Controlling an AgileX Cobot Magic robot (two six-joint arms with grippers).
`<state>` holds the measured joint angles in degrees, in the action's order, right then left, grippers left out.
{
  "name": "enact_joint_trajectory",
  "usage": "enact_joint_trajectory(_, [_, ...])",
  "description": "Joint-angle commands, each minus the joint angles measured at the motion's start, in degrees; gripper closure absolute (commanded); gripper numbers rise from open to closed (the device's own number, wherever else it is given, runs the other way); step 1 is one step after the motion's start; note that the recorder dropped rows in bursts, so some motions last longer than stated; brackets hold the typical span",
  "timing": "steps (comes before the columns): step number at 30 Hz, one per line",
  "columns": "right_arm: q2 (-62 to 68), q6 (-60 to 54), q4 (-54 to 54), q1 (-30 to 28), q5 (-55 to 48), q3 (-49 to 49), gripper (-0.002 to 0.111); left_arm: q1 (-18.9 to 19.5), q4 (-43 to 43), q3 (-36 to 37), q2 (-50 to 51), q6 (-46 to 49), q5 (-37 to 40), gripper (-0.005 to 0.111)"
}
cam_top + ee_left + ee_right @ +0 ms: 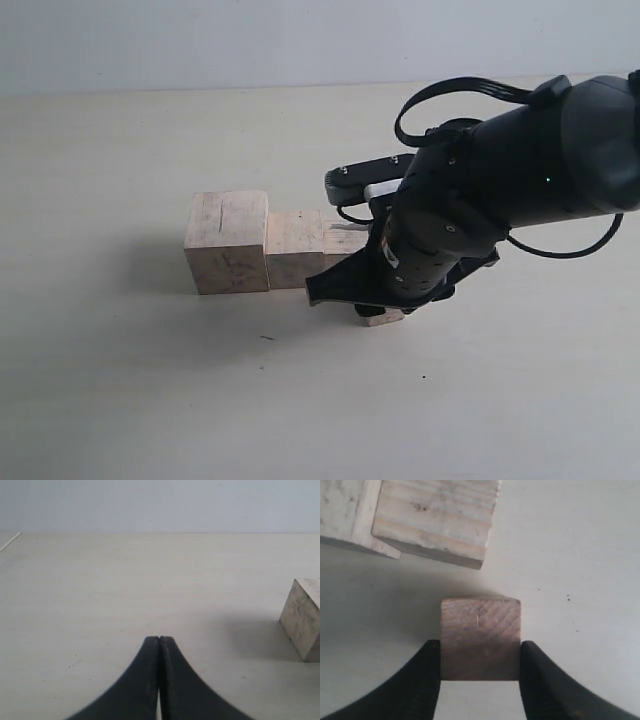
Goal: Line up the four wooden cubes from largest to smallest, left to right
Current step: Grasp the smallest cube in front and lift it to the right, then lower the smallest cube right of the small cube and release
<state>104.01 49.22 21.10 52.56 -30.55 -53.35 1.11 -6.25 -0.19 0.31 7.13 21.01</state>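
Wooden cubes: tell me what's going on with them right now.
The right gripper has its jaws against both sides of the smallest cube, just in front of the row's right end. The largest cube, second cube and third cube sit side by side, big to small. The left gripper is shut, holding nothing.

The right wrist view's edge crops the second cube (pixel 342 510) and third cube (pixel 437 520), and cuts the fingers (pixel 427 680) off behind their tips. In the exterior view the right arm (pixel 480 190) hides those fingers, part of the third cube, and all but one low corner of the smallest cube (pixel 383 318). The left wrist view's edge cuts through the largest cube (pixel 305 620)
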Motion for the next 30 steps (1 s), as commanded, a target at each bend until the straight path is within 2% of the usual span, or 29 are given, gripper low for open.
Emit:
enact_joint_trajectory(1, [0.02,-0.06,0.28,0.13,-2.42,-0.4,0.092,0.13,0.06,0.19,-0.31,0.07,-0.58,0.107])
enact_joint_trajectory(4, [-0.87,-3.32,0.01,0.13,-5.68,-0.4,0.107,0.13,0.06,0.19,-0.31,0.07,-0.58,0.107])
enact_joint_trajectory(6, [-2.29,-5.67,-0.65,0.13,-8.78,-0.4,0.108,0.13,0.06,0.19,-0.31,0.07,-0.58,0.107])
enact_joint_trajectory(11, [-11.01,-21.19,-6.7,-2.34,-15.71,-0.4,0.108,0.13,0.06,0.19,-0.31,0.07,-0.58,0.107])
enact_joint_trajectory(14, [-17.09,-29.4,-7.31,-7.4,-17.32,-0.4,0.108,0.13,0.06,0.19,-0.31,0.07,-0.58,0.107])
enact_joint_trajectory(16, [-20.53,-34.0,-7.16,-13.04,-19.03,-1.55,0.108,0.13,0.06,0.19,-0.31,0.07,-0.58,0.107])
enact_joint_trajectory(22, [-22.34,-42.49,-10.76,-26.29,-19.19,-6.59,0.108,0.13,0.06,0.19,-0.31,0.07,-0.58,0.107])
enact_joint_trajectory(27, [-17.39,-63.09,-22.42,-31.09,-14.39,-7.7,0.108,0.13,0.06,0.19,-0.31,0.07,-0.58,0.107])
enact_joint_trajectory(30, [-12.7,-81.06,-28.44,-31.42,-13.15,-7.7,0.108,0.13,0.06,0.19,-0.31,0.07,-0.58,0.107])
